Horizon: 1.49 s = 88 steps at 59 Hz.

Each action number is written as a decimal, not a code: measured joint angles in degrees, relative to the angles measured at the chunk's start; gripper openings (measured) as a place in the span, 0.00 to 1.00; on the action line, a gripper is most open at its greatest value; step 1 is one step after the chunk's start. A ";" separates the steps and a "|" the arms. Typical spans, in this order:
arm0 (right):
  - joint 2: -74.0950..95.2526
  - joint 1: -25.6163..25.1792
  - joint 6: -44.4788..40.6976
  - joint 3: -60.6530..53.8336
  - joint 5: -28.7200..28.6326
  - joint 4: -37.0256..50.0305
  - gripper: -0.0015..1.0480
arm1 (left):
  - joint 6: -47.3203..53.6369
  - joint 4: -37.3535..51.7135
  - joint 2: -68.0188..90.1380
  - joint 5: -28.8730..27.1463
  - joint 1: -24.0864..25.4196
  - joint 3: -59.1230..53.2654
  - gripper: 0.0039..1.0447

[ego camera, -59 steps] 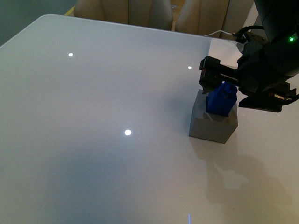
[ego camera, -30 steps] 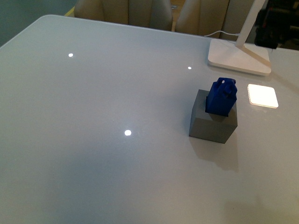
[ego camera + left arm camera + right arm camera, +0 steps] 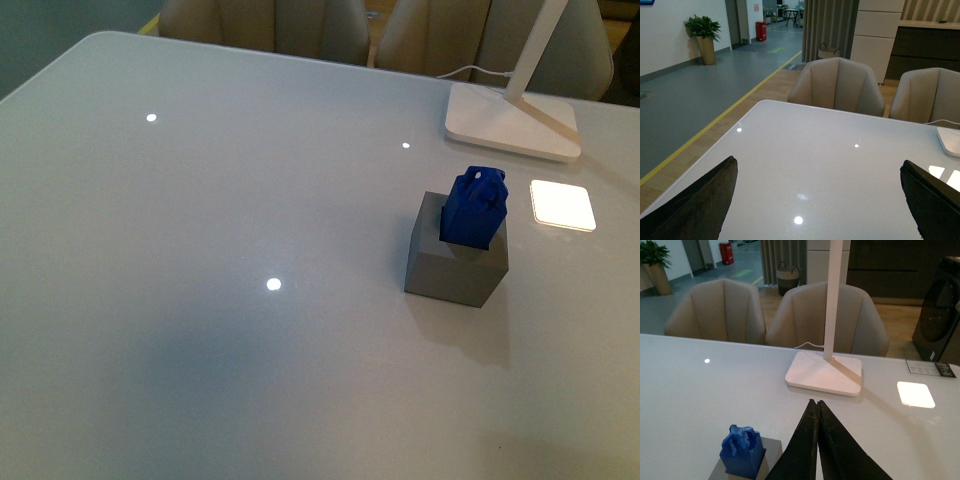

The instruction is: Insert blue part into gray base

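Front view, right of centre: blue part stands in gray base recess, top protruding; insertion judged complete. Left hand spread; right hand pressed together, empty.

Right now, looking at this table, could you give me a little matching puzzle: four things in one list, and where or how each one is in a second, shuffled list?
Things
1. blue block
2. gray cube
3. lamp foot
4. right pincer

Descriptions
A. white and flat, toward the far right of the table
B. shut, fingers pressed together, holding nothing
C. standing upright in a recess, its top sticking out
D. resting on the table with something set into its top

Pairs: 1-C, 2-D, 3-A, 4-B
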 joint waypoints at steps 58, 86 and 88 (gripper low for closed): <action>-43.78 -4.96 -0.02 -6.95 -4.87 -35.15 0.02 | 0.00 0.00 0.00 0.00 0.00 0.00 0.93; -56.74 -4.96 -0.02 -6.95 -4.87 -47.78 0.02 | 0.00 0.00 0.00 0.00 0.00 0.00 0.93; -57.16 -4.96 -0.02 -6.95 -4.87 -48.17 0.02 | 0.00 0.00 0.00 0.00 0.00 0.00 0.93</action>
